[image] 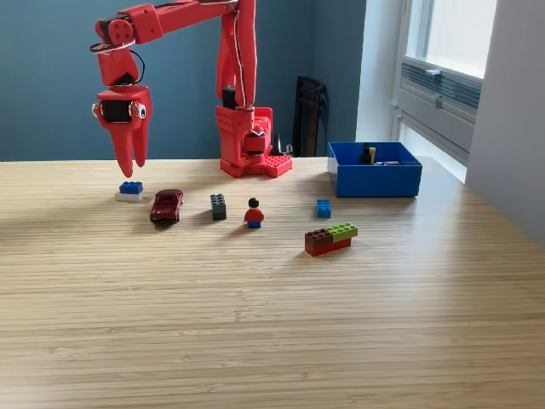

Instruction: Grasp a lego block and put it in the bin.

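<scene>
**Now: the pincer poised over the first block, nothing yet grasped**

Presently the approach step is judged to be in hand. The pincer [134,158] is held above the table [272,324], pointing down, its two fingers about half open with a gap seen between the tips; nothing is held in it. Just below it, and a touch toward the exterior view's left, a blue lego block on a white plate [129,190] is lying, apart from the fingertips.

For the next move, a wider opening of the fingers would be called for, then a straight descent so that the block is straddled before the closing. A carry across to the exterior view's right would follow.

The bin [375,169] is set well away from the pincer, toward the exterior view's right, beyond the arm's base [251,145]; something small and dark stands in it, but cannot be made out.

Counted outward from the pincer:
- one dark red toy car [166,205]
- one dark grey block [219,205]
- one small figure [254,213]
- one small blue block [324,208]
- one stack of brown, green and red bricks [330,239]
</scene>
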Robot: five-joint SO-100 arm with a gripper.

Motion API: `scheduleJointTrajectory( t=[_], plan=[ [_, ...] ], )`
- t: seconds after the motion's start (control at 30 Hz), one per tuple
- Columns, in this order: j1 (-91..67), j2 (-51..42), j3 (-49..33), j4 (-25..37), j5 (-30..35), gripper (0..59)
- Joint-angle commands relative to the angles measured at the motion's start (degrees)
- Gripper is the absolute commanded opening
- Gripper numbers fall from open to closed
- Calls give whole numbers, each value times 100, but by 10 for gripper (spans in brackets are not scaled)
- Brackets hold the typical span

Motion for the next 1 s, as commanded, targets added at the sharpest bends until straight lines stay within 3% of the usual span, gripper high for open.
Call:
scheduleJointTrajectory(
  t=[0.03,0.5,1.0],
  plan=[
    [0,439,44,-290,-193,193],
    [-18,369,369,-650,-686,200],
    [202,-659,-193,-677,-1002,192]
  ],
)
